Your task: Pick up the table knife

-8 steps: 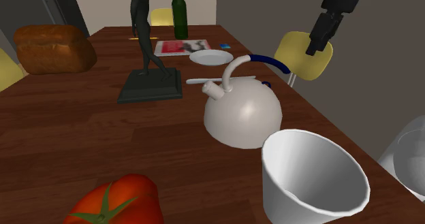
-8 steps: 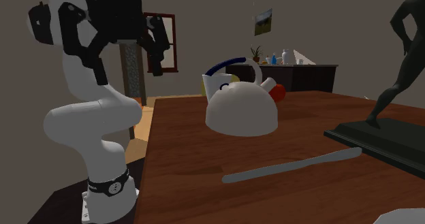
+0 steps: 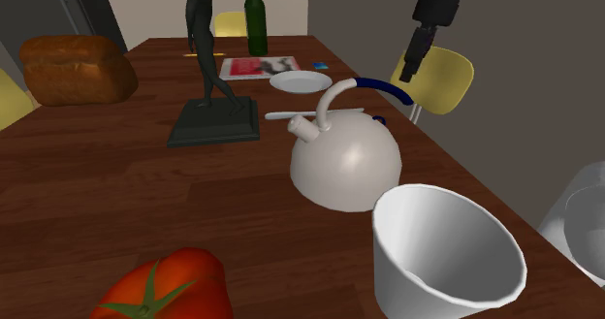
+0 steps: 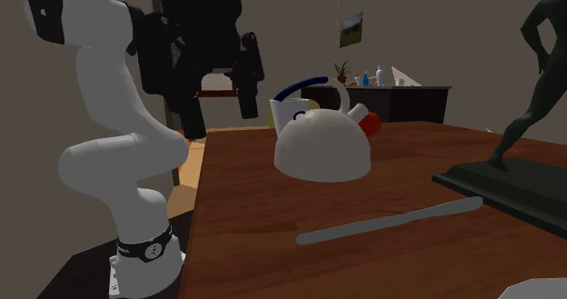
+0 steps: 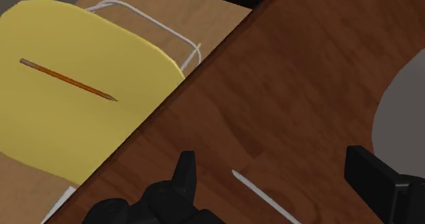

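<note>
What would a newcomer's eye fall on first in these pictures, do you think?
Most likely the white kettle with its blue-topped handle, in the middle of the dark wooden table, and the red tomato at the shoulder view's lower left. Then the black gripper, fingers open, hanging over the table's edge by the yellow chair, the table knife lying below.

I see a white kettle (image 3: 344, 162) on the brown table (image 3: 97, 181), a white cup (image 3: 446, 254) nearer, a dark statuette (image 3: 213, 84) and a bread loaf (image 3: 76, 70) farther back.
</note>
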Controlling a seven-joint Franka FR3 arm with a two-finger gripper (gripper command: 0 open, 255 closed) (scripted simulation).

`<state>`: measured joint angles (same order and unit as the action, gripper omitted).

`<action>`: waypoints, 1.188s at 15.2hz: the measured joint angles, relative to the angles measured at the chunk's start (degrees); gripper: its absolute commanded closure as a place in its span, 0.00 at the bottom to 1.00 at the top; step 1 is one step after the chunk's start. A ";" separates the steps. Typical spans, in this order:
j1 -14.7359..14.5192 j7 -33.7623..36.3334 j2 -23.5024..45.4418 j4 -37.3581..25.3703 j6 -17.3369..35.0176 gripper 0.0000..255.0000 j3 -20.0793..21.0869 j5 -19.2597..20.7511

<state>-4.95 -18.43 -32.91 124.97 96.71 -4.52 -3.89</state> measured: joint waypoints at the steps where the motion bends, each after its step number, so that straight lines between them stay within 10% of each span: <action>1: -0.84 -1.54 1.68 -0.64 1.10 0.00 0.09 -0.21; 18: -11.09 -28.60 31.24 -22.05 9.70 0.00 2.85 -3.30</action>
<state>-16.03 -47.03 -1.67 102.92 106.41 -1.67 -7.18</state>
